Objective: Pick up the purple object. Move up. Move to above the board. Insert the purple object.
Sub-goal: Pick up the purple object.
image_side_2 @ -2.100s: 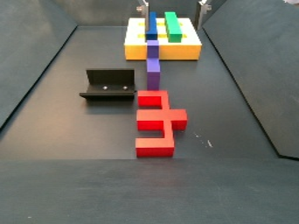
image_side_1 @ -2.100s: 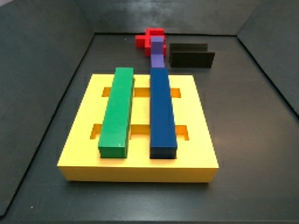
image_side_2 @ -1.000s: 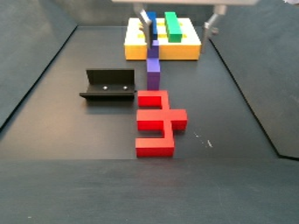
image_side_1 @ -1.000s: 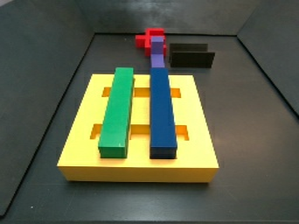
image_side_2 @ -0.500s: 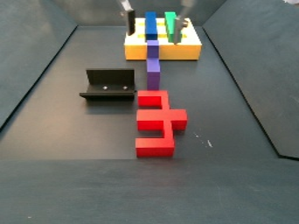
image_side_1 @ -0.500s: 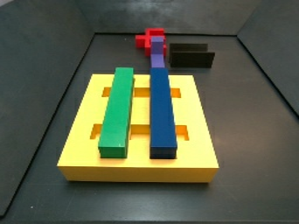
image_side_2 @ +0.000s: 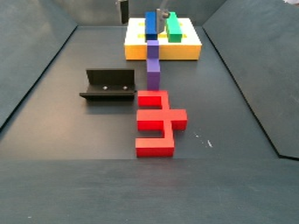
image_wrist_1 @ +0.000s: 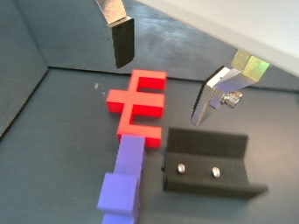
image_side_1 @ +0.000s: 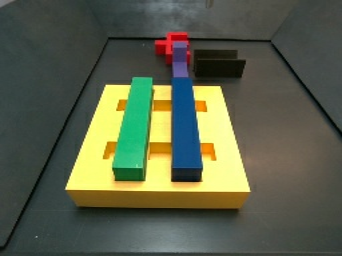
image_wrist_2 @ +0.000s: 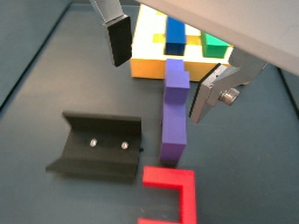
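Note:
The purple object (image_wrist_2: 174,114) lies flat on the dark floor, one end against the yellow board (image_wrist_2: 149,63) and the other against a red piece (image_wrist_2: 173,182). It also shows in a wrist view (image_wrist_1: 124,179) and in both side views (image_side_1: 181,62) (image_side_2: 153,67). The board (image_side_1: 160,190) carries a long green bar (image_side_1: 132,128) and a long blue bar (image_side_1: 187,125). My gripper (image_wrist_2: 163,74) is open and empty, high above the purple object's red-piece end, with one finger (image_wrist_2: 117,41) on each side. It shows at the top edge of a side view (image_side_2: 145,10).
The black fixture (image_side_2: 108,85) stands on the floor beside the purple object; it also shows in a wrist view (image_wrist_2: 100,144). The red cross-shaped piece (image_side_2: 158,122) lies beyond the purple object's far end. Dark walls enclose the floor.
My gripper has moved sideways to above the line of the blue bar and purple object. The pieces have not moved.

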Tool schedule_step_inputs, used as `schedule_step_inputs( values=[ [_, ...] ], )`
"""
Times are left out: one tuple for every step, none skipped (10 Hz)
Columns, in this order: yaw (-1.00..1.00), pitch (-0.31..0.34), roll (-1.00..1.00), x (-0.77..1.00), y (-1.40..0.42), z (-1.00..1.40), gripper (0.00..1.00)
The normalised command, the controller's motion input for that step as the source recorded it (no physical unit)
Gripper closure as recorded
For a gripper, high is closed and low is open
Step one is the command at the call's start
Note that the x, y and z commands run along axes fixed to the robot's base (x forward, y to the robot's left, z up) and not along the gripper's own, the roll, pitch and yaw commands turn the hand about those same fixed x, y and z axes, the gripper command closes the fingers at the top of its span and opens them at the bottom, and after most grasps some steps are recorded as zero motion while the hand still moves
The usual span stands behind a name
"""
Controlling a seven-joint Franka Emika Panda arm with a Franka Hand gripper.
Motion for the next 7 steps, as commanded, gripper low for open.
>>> schedule_step_inputs(
  values=[
    [-0.83, 0.016, -0.02, -0.16, 0.06, 0.00, 0.00],
    [-0.78, 0.000, -0.07, -0.14, 0.08, 0.00, 0.00],
    [-0.86, 0.000, -0.05, -0.11, 0.00, 0.00, 0.00],
    [-0.88, 0.003, -0.09, 0.17, -0.02, 0.00, 0.00],
    [-0.85, 0.000, -0.10, 0.23, -0.03, 0.00, 0.00],
    [-0.88, 0.000, -0.07, 0.18, -0.07, 0.00, 0.00],
    [-0.89, 0.000, -0.05, 0.15, -0.13, 0.00, 0.00]
  ],
)
